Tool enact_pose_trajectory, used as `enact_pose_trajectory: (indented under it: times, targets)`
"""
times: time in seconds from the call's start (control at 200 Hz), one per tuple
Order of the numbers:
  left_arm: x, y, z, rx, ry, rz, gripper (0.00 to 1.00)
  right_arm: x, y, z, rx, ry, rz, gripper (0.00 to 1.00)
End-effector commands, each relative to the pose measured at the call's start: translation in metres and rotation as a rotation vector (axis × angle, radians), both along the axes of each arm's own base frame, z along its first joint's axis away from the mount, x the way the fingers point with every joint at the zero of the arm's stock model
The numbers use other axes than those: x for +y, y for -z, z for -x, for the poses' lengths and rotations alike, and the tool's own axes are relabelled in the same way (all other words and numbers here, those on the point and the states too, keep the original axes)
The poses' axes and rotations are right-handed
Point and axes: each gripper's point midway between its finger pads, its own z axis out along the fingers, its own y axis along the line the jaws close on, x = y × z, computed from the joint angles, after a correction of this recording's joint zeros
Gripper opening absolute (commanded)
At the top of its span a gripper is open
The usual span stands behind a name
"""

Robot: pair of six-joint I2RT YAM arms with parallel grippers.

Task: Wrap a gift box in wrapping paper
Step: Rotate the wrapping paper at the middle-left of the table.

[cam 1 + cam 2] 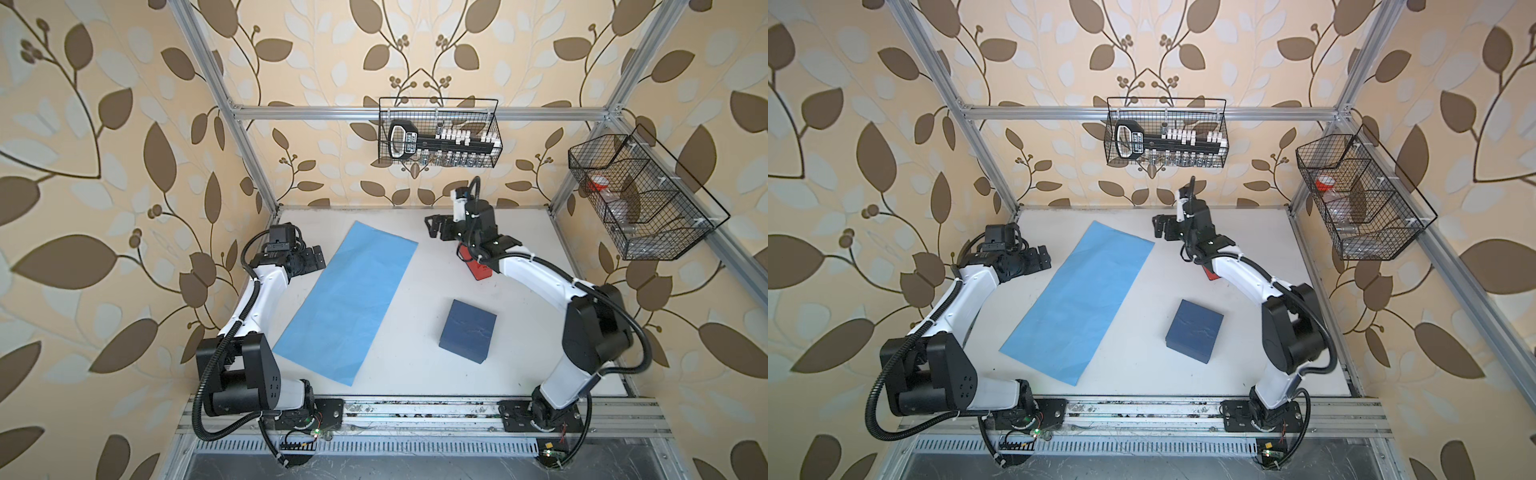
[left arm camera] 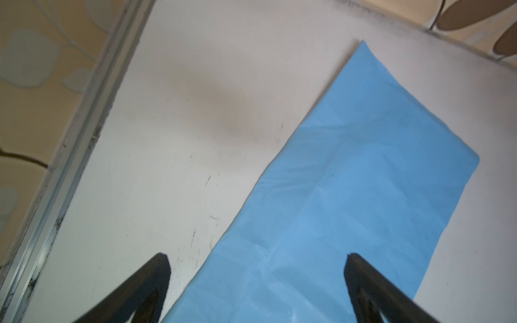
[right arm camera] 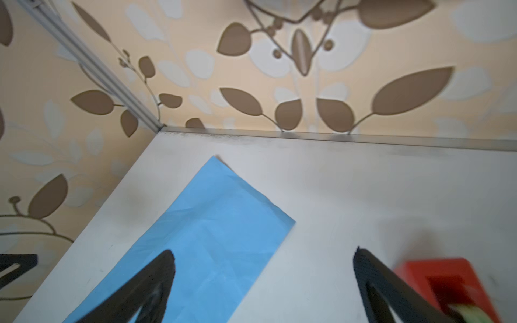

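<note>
The wrapping paper [image 1: 348,303] [image 1: 1077,305] lies flat on the white table, light sky-blue face up, running diagonally from the far middle to the near left. The gift box [image 1: 467,331] [image 1: 1195,331], dark navy and low, sits apart from it at the near right. My left gripper [image 1: 318,258] [image 1: 1043,257] hovers open beside the paper's left long edge; in the left wrist view its jaws [image 2: 256,258] straddle that paper [image 2: 349,195] edge. My right gripper [image 1: 432,226] [image 1: 1158,226] hangs open near the paper's far right corner; the right wrist view [image 3: 264,256] shows the paper [image 3: 212,237] below.
A red tape dispenser [image 1: 478,268] [image 1: 1210,273] [image 3: 447,282] stands under my right forearm. Two wire baskets hang on the frame: one [image 1: 440,133] at the back wall, one [image 1: 640,199] on the right wall. An aluminium rail [image 1: 415,411] runs along the table's front edge.
</note>
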Motion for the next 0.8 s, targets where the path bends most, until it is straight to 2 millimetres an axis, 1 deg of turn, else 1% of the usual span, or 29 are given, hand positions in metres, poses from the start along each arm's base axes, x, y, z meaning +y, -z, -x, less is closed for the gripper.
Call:
enact_pose_trajectory:
  times: [0.0,0.025,0.03,0.085,0.135,0.19,0.235,0.265,0.32,0.38,0.435,0.475,0.535,0.61,0.655,0.73,0.795]
  targets:
    - [-0.02,-0.013,0.004,-0.021,0.202,-0.033,0.99,0.037,0.052,-0.004,0.16,-0.092,0.041,1.0]
    - [-0.022,-0.009,0.009,0.003,0.246,-0.062,0.99,0.046,0.058,-0.008,0.181,-0.104,0.026,1.0]
    - [-0.022,-0.008,0.01,0.009,0.254,-0.069,0.99,0.049,0.062,-0.009,0.193,-0.11,0.019,1.0]
    - [-0.025,0.003,0.026,0.088,0.345,-0.161,0.99,0.065,0.075,-0.017,0.242,-0.139,-0.041,0.99]
    - [-0.028,0.014,0.044,0.199,0.451,-0.276,0.99,0.08,0.088,-0.023,0.293,-0.164,-0.098,0.97]
    - [-0.026,0.028,0.065,0.337,0.537,-0.426,0.99,0.094,0.103,-0.028,0.343,-0.191,-0.15,0.95]
    - [-0.027,0.04,0.085,0.425,0.613,-0.49,0.99,0.106,0.114,-0.031,0.376,-0.213,-0.179,0.95]
    - [-0.026,0.044,0.095,0.458,0.644,-0.514,0.99,0.113,0.121,-0.032,0.396,-0.228,-0.191,0.94]
    - [-0.023,0.048,0.111,0.492,0.679,-0.538,0.99,0.118,0.135,-0.036,0.427,-0.227,-0.197,0.94]
    - [-0.024,0.05,0.128,0.527,0.726,-0.54,0.99,0.123,0.145,-0.04,0.448,-0.226,-0.21,0.93]
    - [-0.023,0.053,0.139,0.554,0.764,-0.545,0.99,0.125,0.154,-0.043,0.458,-0.219,-0.215,0.93]
    - [-0.022,0.059,0.147,0.579,0.788,-0.548,0.99,0.125,0.159,-0.045,0.466,-0.215,-0.215,0.93]
    - [-0.02,0.072,0.156,0.616,0.82,-0.564,0.99,0.125,0.168,-0.047,0.483,-0.205,-0.205,0.93]
    - [-0.012,0.088,0.163,0.655,0.84,-0.607,0.99,0.122,0.182,-0.045,0.514,-0.189,-0.185,0.92]
    - [-0.004,0.097,0.163,0.667,0.836,-0.664,0.99,0.12,0.188,-0.042,0.529,-0.184,-0.173,0.92]
    - [0.015,0.108,0.157,0.672,0.794,-0.778,0.99,0.115,0.196,-0.036,0.552,-0.177,-0.16,0.92]
    - [0.022,0.115,0.154,0.659,0.765,-0.791,0.99,0.111,0.199,-0.03,0.562,-0.17,-0.155,0.92]
